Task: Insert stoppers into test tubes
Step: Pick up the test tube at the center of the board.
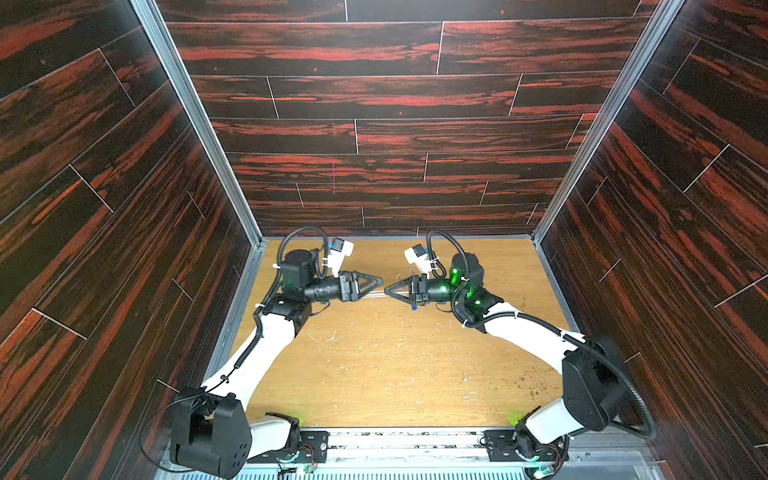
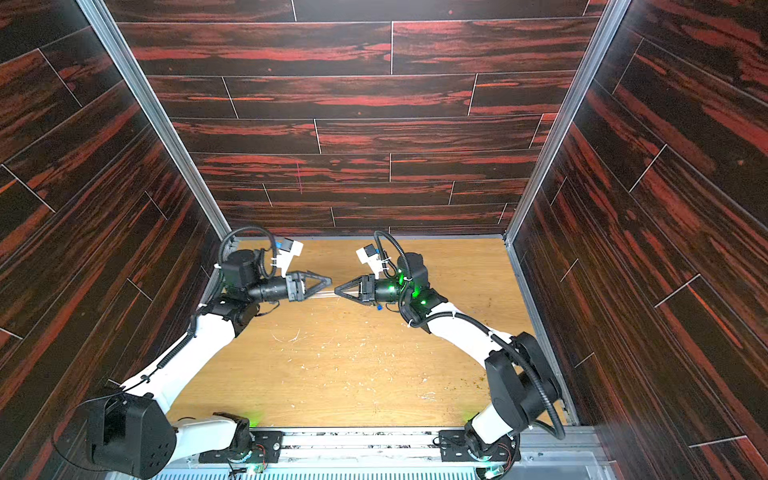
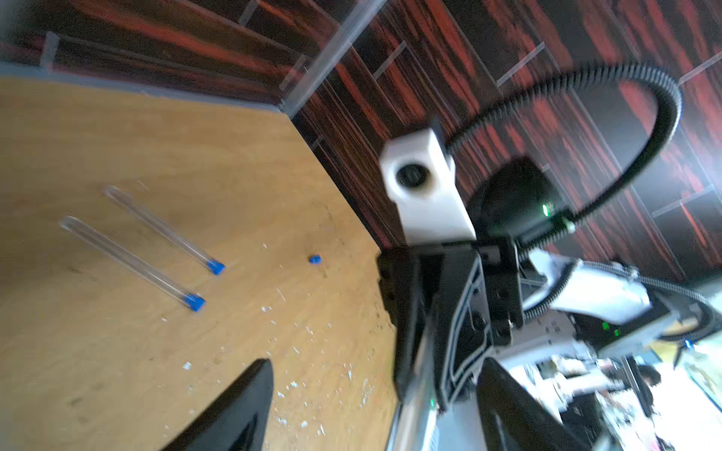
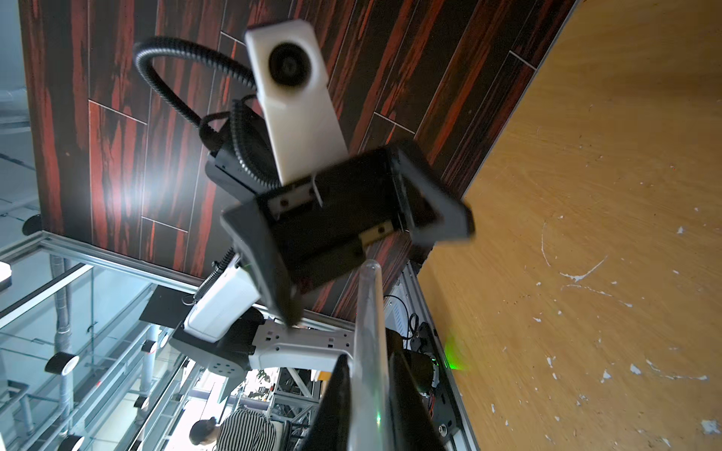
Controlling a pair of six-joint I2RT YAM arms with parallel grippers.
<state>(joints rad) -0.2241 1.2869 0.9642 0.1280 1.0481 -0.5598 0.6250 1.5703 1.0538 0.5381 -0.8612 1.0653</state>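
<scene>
A light wooden desk [image 1: 374, 374], flecked with pale specks, carries everything; above its far half the two black-and-white arms meet nose to nose. The left gripper [image 1: 379, 281] stands with its jaws spread wide; the right gripper [image 1: 387, 289] is pinched narrow on one long, thin, transparent test tube [image 4: 368, 312]. This runs out from between its fingers toward the left gripper, rounded end foremost; whether that end touches the left gripper cannot be told. In the left wrist view two further clear tubes [image 3: 129, 259] lie flat on the desk, side by side, roughly parallel and a little apart. Each has a small bright blue stopper [image 3: 194, 302] seated in one end, and both stoppered ends point the same way; the other ends are rounded. A third blue stopper [image 3: 314, 258], tiny and loose, lies on the bare desk near those two ends but apart from both; in both top views it is hidden under the right arm.
</scene>
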